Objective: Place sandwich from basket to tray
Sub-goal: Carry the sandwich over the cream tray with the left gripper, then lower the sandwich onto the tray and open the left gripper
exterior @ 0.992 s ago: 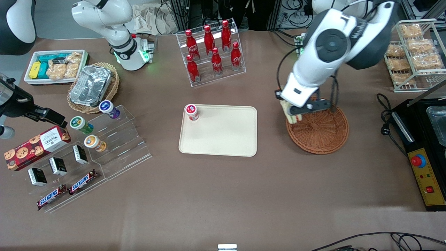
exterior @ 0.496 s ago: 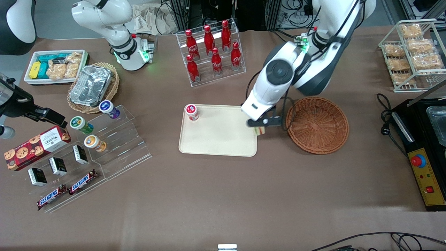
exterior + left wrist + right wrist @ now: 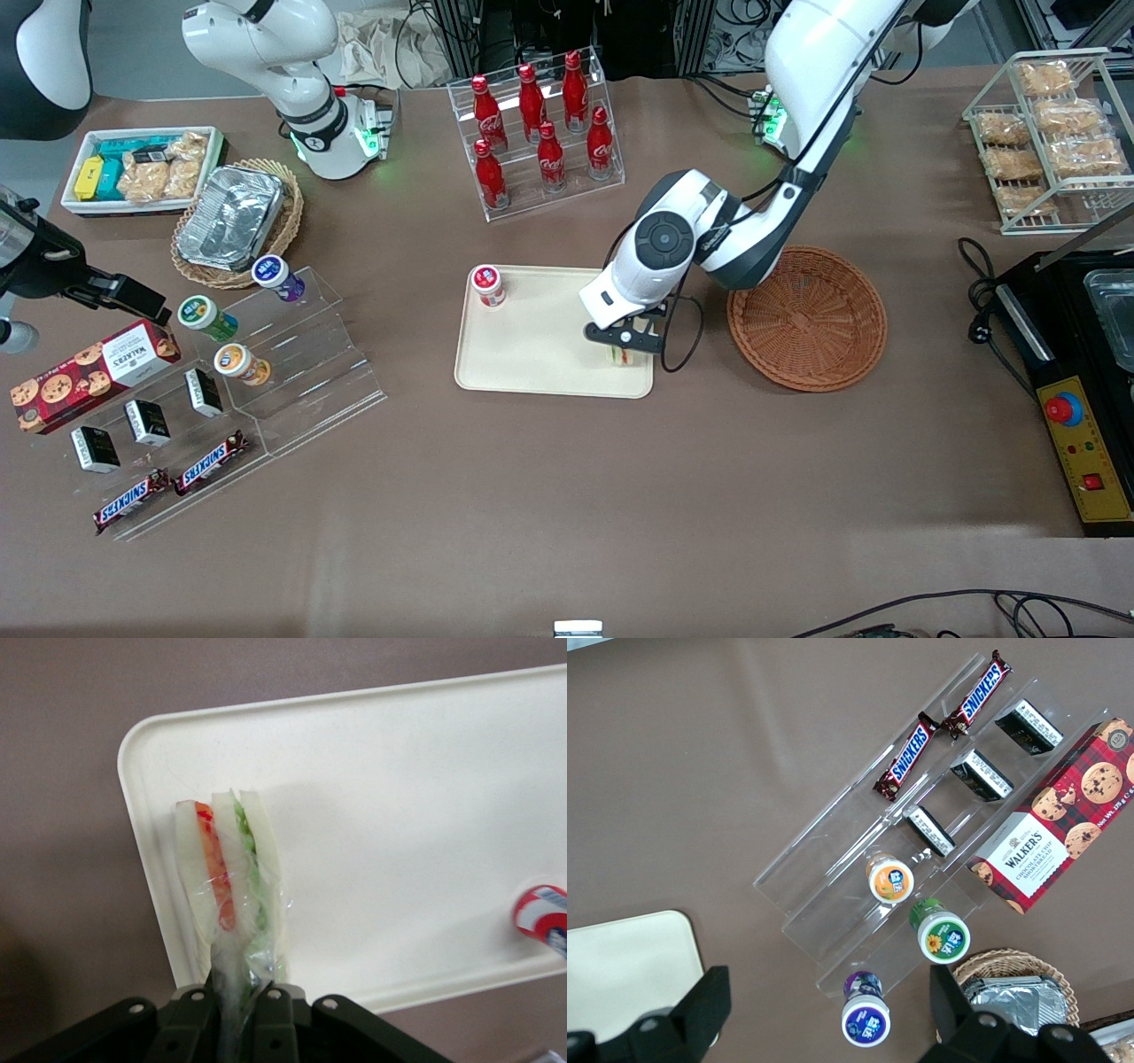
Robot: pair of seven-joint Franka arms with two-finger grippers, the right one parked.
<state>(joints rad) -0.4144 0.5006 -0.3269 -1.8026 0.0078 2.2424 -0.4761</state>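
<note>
Between your fingers [image 3: 232, 999], the sandwich [image 3: 229, 881] is being held tight, hanging just over the tray [image 3: 532, 354], near its corner. You are doing the putting-down step. Next, I think you need to lower it and let go.

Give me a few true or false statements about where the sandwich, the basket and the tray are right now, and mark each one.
1. The gripper is shut on the triangular plastic-wrapped sandwich. True.
2. The sandwich lies in the round reddish-brown wicker basket. False: the basket holds nothing; the sandwich is over the tray.
3. A small red-labelled white-lidded jar stands on the cream rectangular plastic tray. True.
4. The gripper hangs over the rack of red bottles. False: it is over the tray's corner nearest the basket.
</note>
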